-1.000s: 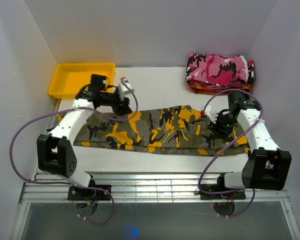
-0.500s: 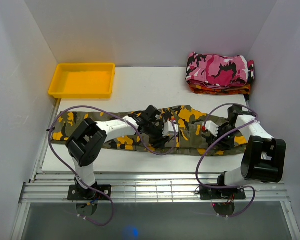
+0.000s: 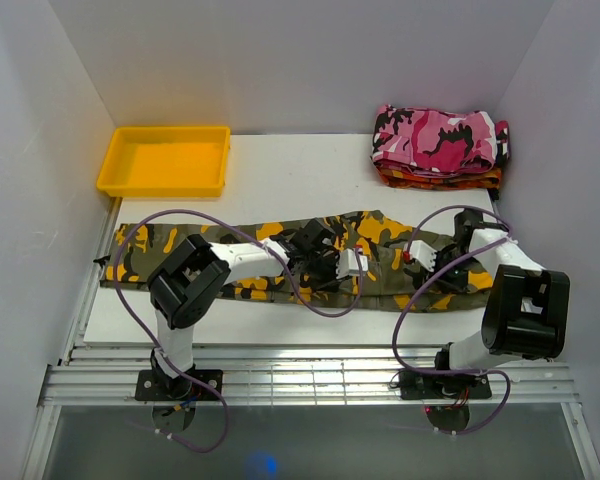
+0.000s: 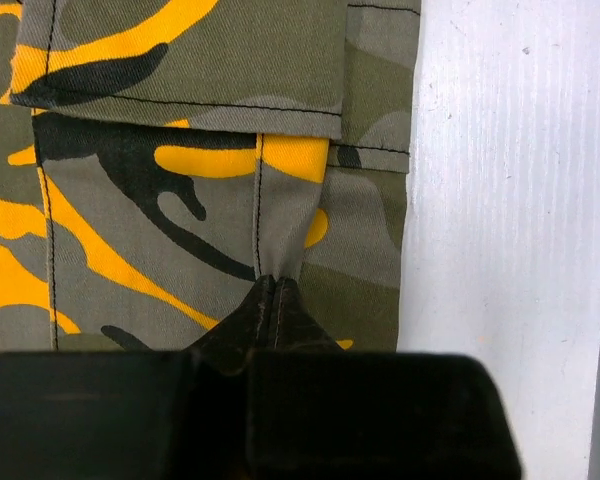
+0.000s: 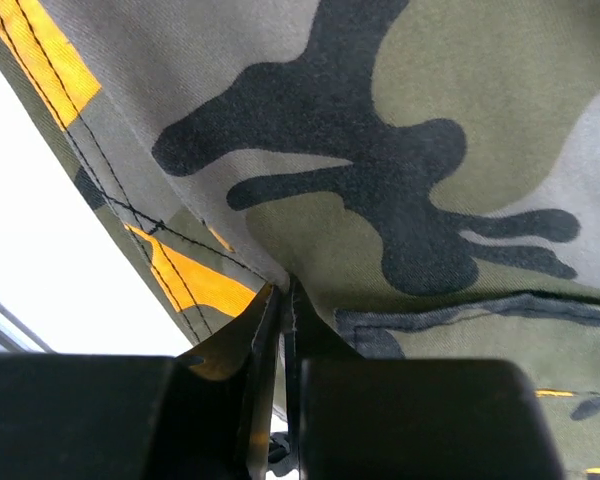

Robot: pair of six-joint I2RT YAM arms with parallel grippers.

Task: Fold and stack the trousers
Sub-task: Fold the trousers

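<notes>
Trousers: olive, black, yellow-orange camouflage; tray yellow.

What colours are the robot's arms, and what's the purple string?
The left arm and right arm are white with black joints. The string is a purple cable looping along each. The left tool and right tool are black, tapering to thin tips.

Counts: 1 left pincer, 1 right pincer, 1 olive-yellow camouflage cloth trousers under both. Beyond left pincer: 1 yellow rectangular plastic tray. Beyond right pincer: 1 pink camouflage folded garment, 1 orange-red folded garment.
</notes>
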